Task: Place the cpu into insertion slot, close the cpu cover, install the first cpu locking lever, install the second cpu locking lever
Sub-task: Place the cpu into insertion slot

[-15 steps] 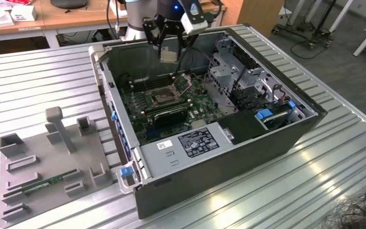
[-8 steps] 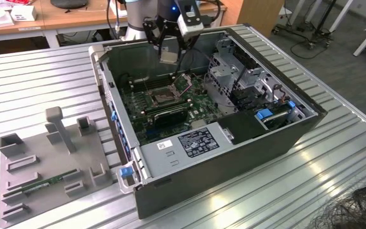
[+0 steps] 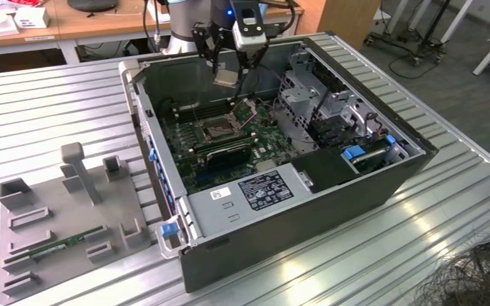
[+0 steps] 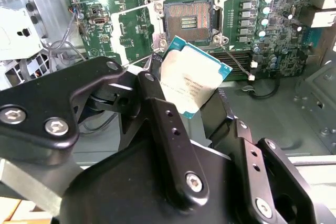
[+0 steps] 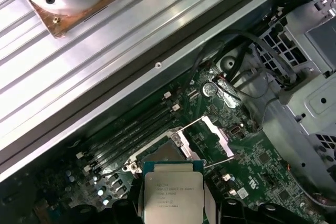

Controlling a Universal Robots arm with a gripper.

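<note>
My gripper hangs inside the open computer case, shut on the cpu, a small square chip with a dull silver top. In the second wrist view the cpu sits tilted between the black fingers. It is held above the insertion slot, a bare square black socket with a silvery rim, and is not touching it. In the first wrist view the cpu is close to the slot. The cpu cover stands swung open beside the slot. In the exterior view the slot lies below the gripper.
The green motherboard lies in the dark case on a ribbed metal table. Drive cages and cables crowd the exterior view's right. A grey fixture tray with a memory stick lies on the exterior view's left. A person's hair shows at the bottom right.
</note>
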